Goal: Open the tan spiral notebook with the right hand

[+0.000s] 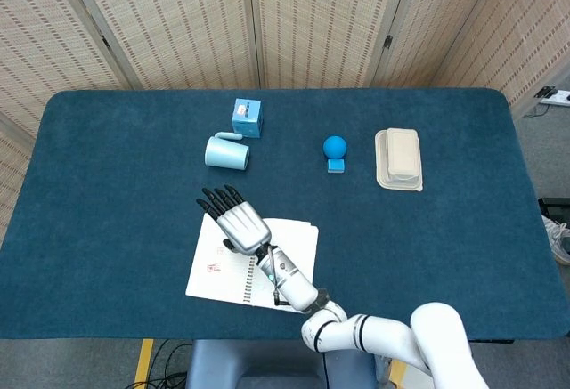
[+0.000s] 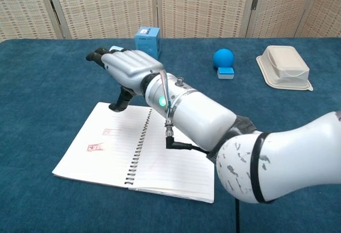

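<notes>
The spiral notebook (image 1: 290, 248) lies open and flat on the blue table near the front edge, its white lined pages up (image 2: 101, 145). Small red marks show on the left page. The tan cover is hidden underneath. My right hand (image 1: 237, 221) hovers over the far end of the left page, fingers stretched out and apart, holding nothing. In the chest view the right hand (image 2: 126, 67) has its thumb pointing down near the page's far edge; I cannot tell if it touches. The forearm crosses the spiral binding. My left hand is not in either view.
A light blue cup (image 1: 226, 152) lies on its side behind the notebook, next to a blue box (image 1: 247, 117). A blue ball (image 2: 223, 58) just behind a small block sits mid-right. A cream lidded container (image 2: 285, 66) stands at the right.
</notes>
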You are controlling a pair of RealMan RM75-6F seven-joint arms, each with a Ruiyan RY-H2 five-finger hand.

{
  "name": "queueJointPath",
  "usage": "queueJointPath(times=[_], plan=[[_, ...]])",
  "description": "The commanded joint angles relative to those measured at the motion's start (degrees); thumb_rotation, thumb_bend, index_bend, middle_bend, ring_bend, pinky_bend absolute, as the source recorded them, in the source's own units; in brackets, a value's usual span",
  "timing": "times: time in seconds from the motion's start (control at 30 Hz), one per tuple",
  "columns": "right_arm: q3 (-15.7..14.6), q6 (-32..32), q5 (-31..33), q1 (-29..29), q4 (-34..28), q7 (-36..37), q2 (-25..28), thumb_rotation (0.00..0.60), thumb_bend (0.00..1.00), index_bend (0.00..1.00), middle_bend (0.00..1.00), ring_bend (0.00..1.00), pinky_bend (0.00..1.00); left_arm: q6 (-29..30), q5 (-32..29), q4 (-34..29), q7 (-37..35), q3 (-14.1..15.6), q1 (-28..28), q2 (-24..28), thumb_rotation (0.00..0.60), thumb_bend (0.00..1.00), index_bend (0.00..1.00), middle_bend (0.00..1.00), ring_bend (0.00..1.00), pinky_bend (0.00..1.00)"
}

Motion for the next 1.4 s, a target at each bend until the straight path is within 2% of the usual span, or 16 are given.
queueJointPath(times=[0.03,0.1,0.13,0.17,0.23,0.33,0.4,0.53,0.63,0.7,0.83,0.97,1.4], plan=[[-4.5,5.1,1.5,-7.7,-14.9,-6.1,9.9,0.600,0.30,0.00,0.00,0.00,0.00,1.3,2.6,-1.2,2.5,0.8,-0.2,-0.3,0.600,0.27,0.09,0.04,0.06,0.14],[-7.2,8.2,4.1,-12.8,-25.7,-11.9,17.6,0.600,0.30,0.00,0.00,0.00,0.00,2.0,4.7,-1.9,4.6,1.6,-0.5,-0.5,0.600,0.27,0.09,0.04,0.06,0.14],[-8.0,9.1,5.2,-14.3,-29.0,-13.6,20.1,0.600,0.30,0.00,0.00,0.00,0.00,2.2,5.2,-2.2,5.1,1.9,-0.6,-0.6,0.600,0.27,0.09,0.04,0.06,0.14],[-9.4,11.1,7.1,-17.1,-35.5,-16.1,25.0,0.600,0.30,0.00,0.00,0.00,0.00,2.5,6.2,-2.8,6.4,2.2,-0.8,-0.7,0.600,0.27,0.09,0.04,0.06,0.14],[-11.9,15.3,8.6,-21.8,-44.8,-18.1,33.1,0.600,0.30,0.00,0.00,0.00,0.00,3.0,7.8,-3.8,8.9,3.0,-1.1,-1.2,0.600,0.27,0.09,0.04,0.06,0.14],[-15.9,22.0,4.6,-28.5,-51.3,-15.3,42.2,0.600,0.30,0.00,0.00,0.00,0.00,2.9,10.2,-5.3,12.5,4.3,-1.7,-1.7,0.600,0.27,0.09,0.04,0.06,0.14],[-18.6,26.0,0.3,-32.5,-51.4,-10.5,46.0,0.600,0.30,0.00,0.00,0.00,0.00,2.7,11.6,-6.0,15.2,5.0,-2.2,-2.2,0.600,0.27,0.09,0.04,0.06,0.14],[-24.5,32.3,-6.9,-40.6,-46.4,4.6,52.0,0.600,0.30,0.00,0.00,0.00,0.00,1.9,13.1,-7.7,20.9,6.2,-3.2,-3.8,0.600,0.27,0.09,0.04,0.06,0.14],[-27.1,36.2,-10.3,-44.8,-40.5,12.4,53.8,0.600,0.30,0.00,0.00,0.00,0.00,2.5,14.2,-8.5,23.5,6.8,-3.3,-4.6,0.600,0.27,0.09,0.04,0.06,0.14],[-28.1,38.5,-11.5,-47.0,-37.7,14.8,54.1,0.600,0.30,0.00,0.00,0.00,0.00,4.3,15.8,-8.4,23.7,6.9,-3.1,-4.9,0.600,0.27,0.09,0.04,0.06,0.14],[-28.7,44.1,-14.0,-51.3,-32.7,14.7,52.9,0.600,0.30,0.00,0.00,0.00,0.00,7.2,18.9,-7.6,22.7,7.7,-2.3,-5.3,0.600,0.27,0.09,0.04,0.06,0.14],[-28.6,46.9,-16.8,-53.0,-32.5,15.1,53.1,0.600,0.30,0.00,0.00,0.00,0.00,7.2,18.8,-7.6,22.7,8.0,-2.3,-5.2,0.600,0.27,0.10,0.04,0.06,0.14],[-26.3,45.6,-16.1,-54.5,-32.8,18.3,54.9,0.600,0.30,0.00,0.00,0.00,0.00,5.0,16.6,-8.2,23.8,7.8,-3.3,-5.0,0.600,0.27,0.10,0.04,0.06,0.14]])
